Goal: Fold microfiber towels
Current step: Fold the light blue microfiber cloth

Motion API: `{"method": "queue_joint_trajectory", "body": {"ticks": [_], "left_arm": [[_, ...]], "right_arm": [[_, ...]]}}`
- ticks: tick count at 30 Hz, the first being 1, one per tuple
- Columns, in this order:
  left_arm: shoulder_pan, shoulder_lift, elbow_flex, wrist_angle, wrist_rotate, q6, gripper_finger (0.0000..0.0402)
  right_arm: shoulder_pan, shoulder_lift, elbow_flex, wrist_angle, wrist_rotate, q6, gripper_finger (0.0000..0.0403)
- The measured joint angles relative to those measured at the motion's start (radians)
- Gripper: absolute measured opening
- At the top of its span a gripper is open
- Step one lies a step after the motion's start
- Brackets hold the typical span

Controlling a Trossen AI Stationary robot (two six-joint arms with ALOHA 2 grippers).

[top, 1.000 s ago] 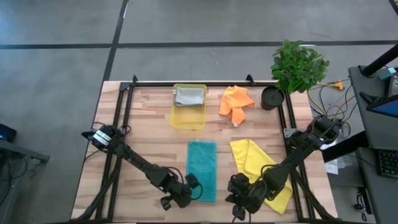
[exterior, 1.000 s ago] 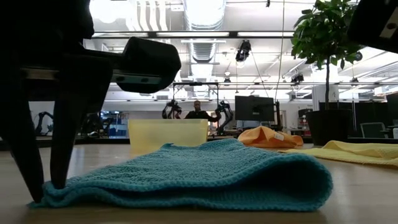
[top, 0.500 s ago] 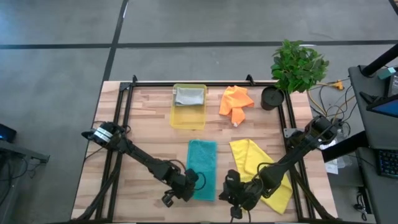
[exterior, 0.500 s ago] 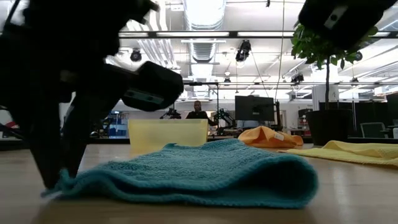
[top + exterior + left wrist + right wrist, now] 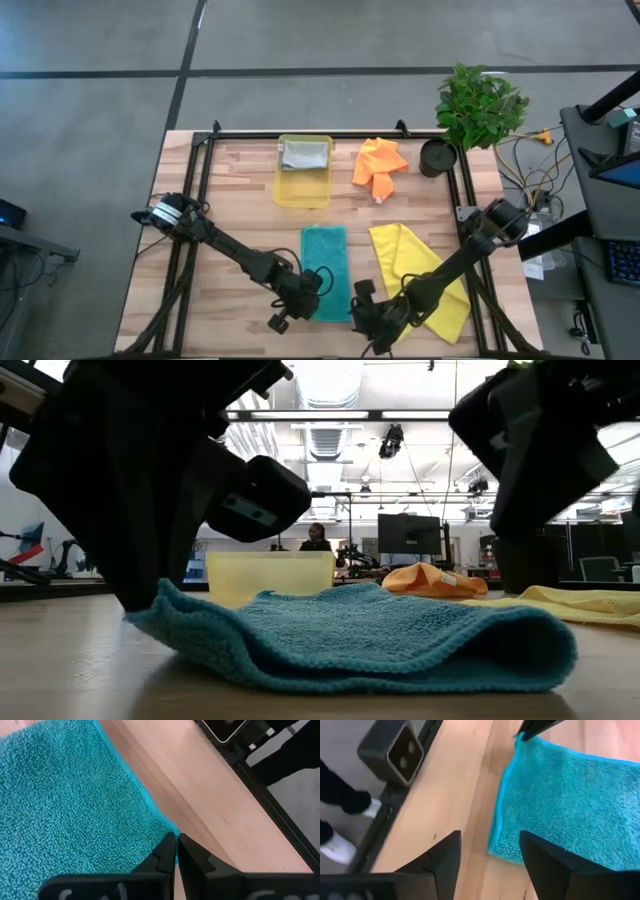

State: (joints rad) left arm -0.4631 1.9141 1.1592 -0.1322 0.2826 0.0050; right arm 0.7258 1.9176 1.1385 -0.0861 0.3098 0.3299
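Note:
The teal towel (image 5: 325,272) lies folded into a long strip near the table's front, its folded edge (image 5: 560,650) resting on the wood. My left gripper (image 5: 298,303) is shut on its near left corner. My right gripper (image 5: 362,308) hovers open over the near right corner (image 5: 495,851), one finger on either side, touching nothing. A yellow towel (image 5: 420,278) lies spread to the right. An orange towel (image 5: 378,163) lies crumpled at the back, and a grey towel (image 5: 305,154) sits in the tray. My left gripper pinches the teal towel's near left corner (image 5: 161,827) between its two fingers, which come from above and point down. One layer or several, I cannot tell. That corner (image 5: 165,600) is raised off the wood, and the towel's other parts lie on the table.
A translucent yellow tray (image 5: 303,188) stands at the back centre. A potted plant (image 5: 478,105) and a dark pot (image 5: 437,157) stand at the back right. Black frame rails (image 5: 200,170) run along the table's sides. Bare wood shows left of the teal towel.
My left gripper has moved toward the table's right and far edges, drawing the teal towel's near left corner up off the wood and inward; the folded right edge stays on the table. My right gripper has moved left toward the towel's near right corner.

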Motion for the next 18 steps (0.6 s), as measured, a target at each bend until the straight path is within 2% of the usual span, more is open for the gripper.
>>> {"method": "queue_joint_trajectory", "body": {"ticks": [7, 18], "left_arm": [[0.001, -0.002, -0.001, 0.001, -0.002, -0.003, 0.0000], [0.001, -0.003, -0.001, 0.024, -0.026, -0.027, 0.0000]], "right_arm": [[-0.001, 0.040, 0.000, 0.016, -0.003, -0.142, 0.0194], [-0.053, 0.048, 0.001, 0.042, -0.019, -0.223, 0.0194]]}}
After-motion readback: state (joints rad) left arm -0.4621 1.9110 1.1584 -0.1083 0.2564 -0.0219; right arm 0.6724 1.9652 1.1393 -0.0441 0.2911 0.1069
